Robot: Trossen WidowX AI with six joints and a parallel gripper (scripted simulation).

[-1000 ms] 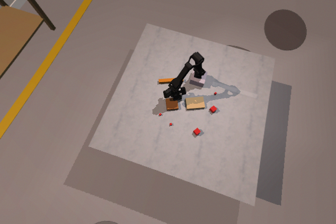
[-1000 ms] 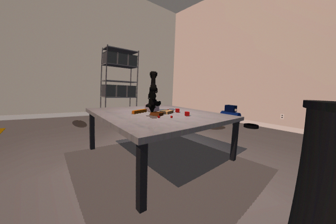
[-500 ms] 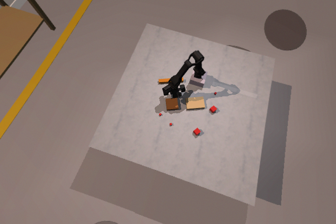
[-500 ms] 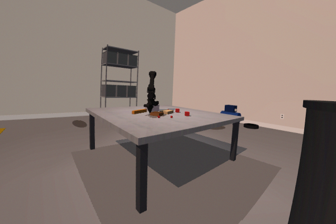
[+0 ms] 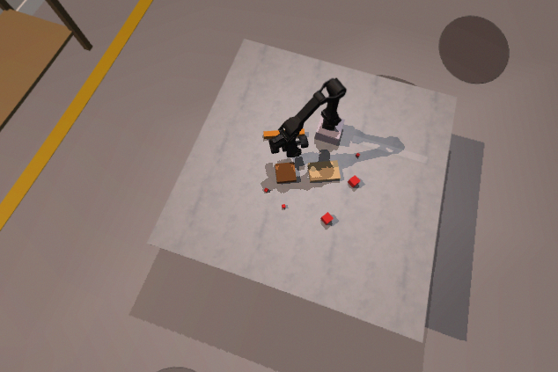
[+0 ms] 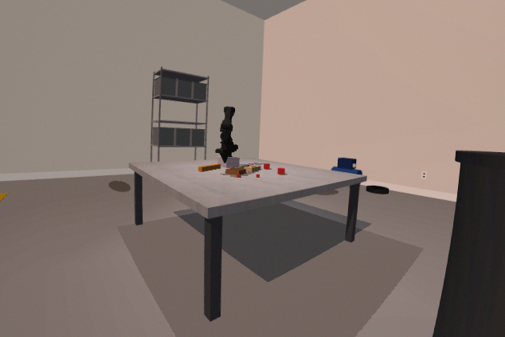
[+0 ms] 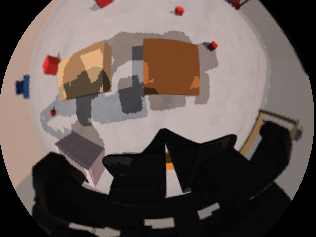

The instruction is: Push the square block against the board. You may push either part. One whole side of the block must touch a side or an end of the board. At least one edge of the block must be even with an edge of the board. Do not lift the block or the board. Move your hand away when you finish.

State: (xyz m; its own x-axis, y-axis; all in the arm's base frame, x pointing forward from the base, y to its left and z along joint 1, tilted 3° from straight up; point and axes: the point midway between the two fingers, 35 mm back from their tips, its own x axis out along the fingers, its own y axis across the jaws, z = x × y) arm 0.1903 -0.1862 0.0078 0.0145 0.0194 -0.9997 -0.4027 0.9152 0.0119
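The brown square block (image 5: 285,172) (image 6: 234,170) (image 7: 172,64) lies flat on the table. The tan rectangular board (image 5: 326,176) (image 6: 253,168) (image 7: 95,59) lies flat beside it, to its right in the top view and to its left in the wrist view. A narrow gap separates their facing sides, so they do not touch. Their edges look roughly parallel; exact evenness is too small to judge. My gripper (image 5: 293,155) (image 6: 225,161) (image 7: 162,131) is shut and empty. It is on the arm-base side of the block, apart from both parts; its exact height is unclear.
An orange bar (image 5: 270,134) (image 6: 209,167) lies behind the gripper. The arm stands by a pale pink box (image 5: 327,136) (image 7: 80,149). Two larger red cubes (image 5: 354,180) (image 5: 326,218) and several tiny red cubes (image 5: 266,189) (image 5: 283,206) (image 5: 357,155) lie around the block and board.
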